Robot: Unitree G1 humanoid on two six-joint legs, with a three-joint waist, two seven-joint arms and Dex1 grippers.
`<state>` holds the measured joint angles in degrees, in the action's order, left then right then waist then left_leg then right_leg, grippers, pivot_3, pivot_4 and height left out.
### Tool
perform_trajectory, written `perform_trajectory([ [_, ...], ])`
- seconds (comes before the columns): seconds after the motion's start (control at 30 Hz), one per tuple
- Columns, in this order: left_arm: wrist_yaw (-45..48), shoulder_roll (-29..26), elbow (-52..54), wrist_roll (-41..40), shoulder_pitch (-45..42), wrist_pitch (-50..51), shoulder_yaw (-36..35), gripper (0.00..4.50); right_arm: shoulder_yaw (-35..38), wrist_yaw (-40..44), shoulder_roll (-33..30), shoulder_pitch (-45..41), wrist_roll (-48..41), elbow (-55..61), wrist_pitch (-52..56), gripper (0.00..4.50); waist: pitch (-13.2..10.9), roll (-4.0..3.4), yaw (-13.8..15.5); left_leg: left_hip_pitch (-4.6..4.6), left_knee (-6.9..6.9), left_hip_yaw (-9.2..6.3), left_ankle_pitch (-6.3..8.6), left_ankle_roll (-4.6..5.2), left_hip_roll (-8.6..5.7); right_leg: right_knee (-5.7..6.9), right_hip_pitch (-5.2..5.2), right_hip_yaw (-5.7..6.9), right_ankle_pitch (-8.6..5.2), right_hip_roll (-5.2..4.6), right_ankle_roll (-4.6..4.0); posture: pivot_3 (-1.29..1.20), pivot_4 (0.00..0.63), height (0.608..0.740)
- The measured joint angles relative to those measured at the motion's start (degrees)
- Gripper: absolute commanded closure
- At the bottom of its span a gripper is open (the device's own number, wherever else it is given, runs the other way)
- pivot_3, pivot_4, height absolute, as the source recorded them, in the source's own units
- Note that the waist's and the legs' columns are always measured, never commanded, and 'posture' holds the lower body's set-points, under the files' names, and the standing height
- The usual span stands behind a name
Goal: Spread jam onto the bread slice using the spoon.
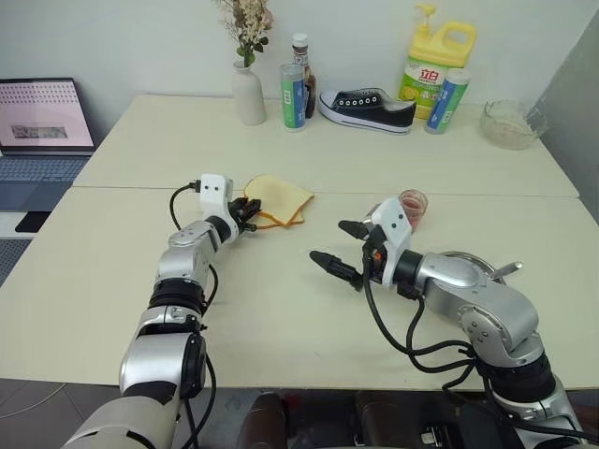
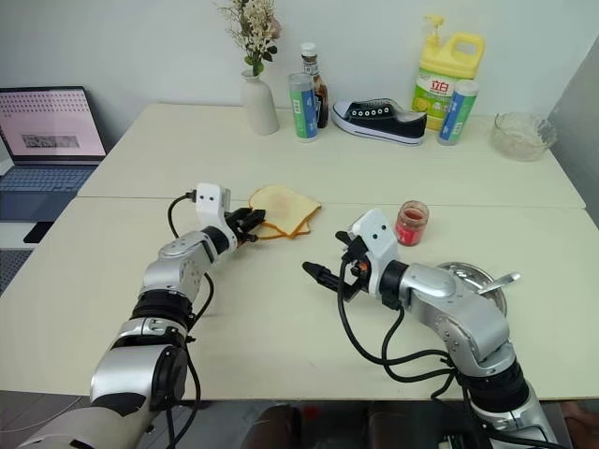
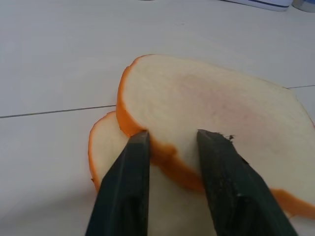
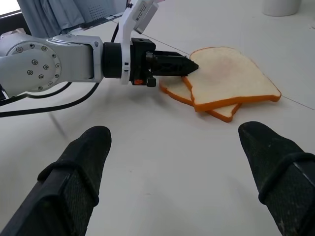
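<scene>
Our left jaws (image 3: 170,147) are closing on the crust edge of the top bread slice (image 3: 216,113); our right jaws (image 4: 174,162) gape wide, empty, facing the bread across the table (image 1: 281,309).

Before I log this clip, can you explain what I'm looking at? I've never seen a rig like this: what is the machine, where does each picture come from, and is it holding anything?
It is a humanoid robot with two arms, each ending in two black fingers. Two pictures come from its head, looking down over a cream table; the other two come from cameras on each wrist.

The left gripper is closing its fingers on the near edge of the top bread slice, which lies on a second slice. The right gripper hovers open, holding nothing.

Near the right arm stand a jar of jam and a steel dish with a spoon on its rim. Along the far edge are a vase, bottles, a shoe, a yellow jug and a glass bowl.
</scene>
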<state>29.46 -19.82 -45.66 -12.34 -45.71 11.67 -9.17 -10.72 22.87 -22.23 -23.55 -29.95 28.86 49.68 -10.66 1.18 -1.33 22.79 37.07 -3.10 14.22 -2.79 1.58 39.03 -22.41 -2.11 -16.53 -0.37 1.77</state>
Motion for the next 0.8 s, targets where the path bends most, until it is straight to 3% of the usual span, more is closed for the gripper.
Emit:
perform_trajectory([
  [0.07, 0.0, 0.0, 0.0, 0.1, 0.0, -0.4, -0.1, 4.47, 0.3, -0.3, 0.1, 0.2, 0.0, 0.0, 0.0, 0.00, 0.0, 0.00, 0.0, 0.00, 0.00, 0.00, 0.00, 0.00, 0.00, 0.00, 0.00, 0.00, 0.00, 0.00, 0.00, 0.00, 0.150, 0.740],
  [0.27, 1.1, -0.2, 2.1, -0.1, 0.1, 0.0, 0.0, 4.47, 1.4, -0.4, -0.3, 1.0, -0.1, 0.1, 0.2, 0.00, 0.0, 0.00, 0.0, 0.05, 0.00, -0.04, 0.00, 0.00, 0.00, -0.01, -0.01, 0.03, 0.00, 0.00, 0.00, 0.00, 0.150, 0.740],
  [0.47, 11.1, -3.3, 23.0, -5.1, 0.8, 11.3, 3.1, 4.47, 7.8, 2.4, -6.5, 5.5, -4.2, 4.5, 3.9, 0.00, 0.0, 0.00, -0.2, 0.07, -0.04, 0.01, 0.00, -0.01, 0.02, -0.05, -0.04, -0.03, 0.00, -0.01, 0.00, 0.00, 0.150, 0.740],
  [0.67, 28.7, -14.0, 47.7, -18.4, 5.7, 29.4, 8.1, 4.47, 19.2, 8.2, -16.1, 13.2, -16.4, 12.0, 9.7, 0.00, 0.0, -0.01, -0.8, -0.09, -0.10, 0.05, 0.00, 0.00, 0.14, 0.04, -0.02, -0.10, -0.03, 0.12, 0.00, 0.00, 0.150, 0.740],
  [0.8, 34.2, -17.1, 52.9, -20.2, 9.4, 32.4, 13.4, 4.47, 23.8, 8.4, -18.2, 15.8, -22.6, 13.9, 11.7, 0.00, 0.0, -0.03, -0.6, -0.33, -0.08, 0.08, 0.01, 0.01, 0.11, 0.03, 0.19, -0.15, -0.07, 0.13, 0.04, 0.00, 0.150, 0.740],
])
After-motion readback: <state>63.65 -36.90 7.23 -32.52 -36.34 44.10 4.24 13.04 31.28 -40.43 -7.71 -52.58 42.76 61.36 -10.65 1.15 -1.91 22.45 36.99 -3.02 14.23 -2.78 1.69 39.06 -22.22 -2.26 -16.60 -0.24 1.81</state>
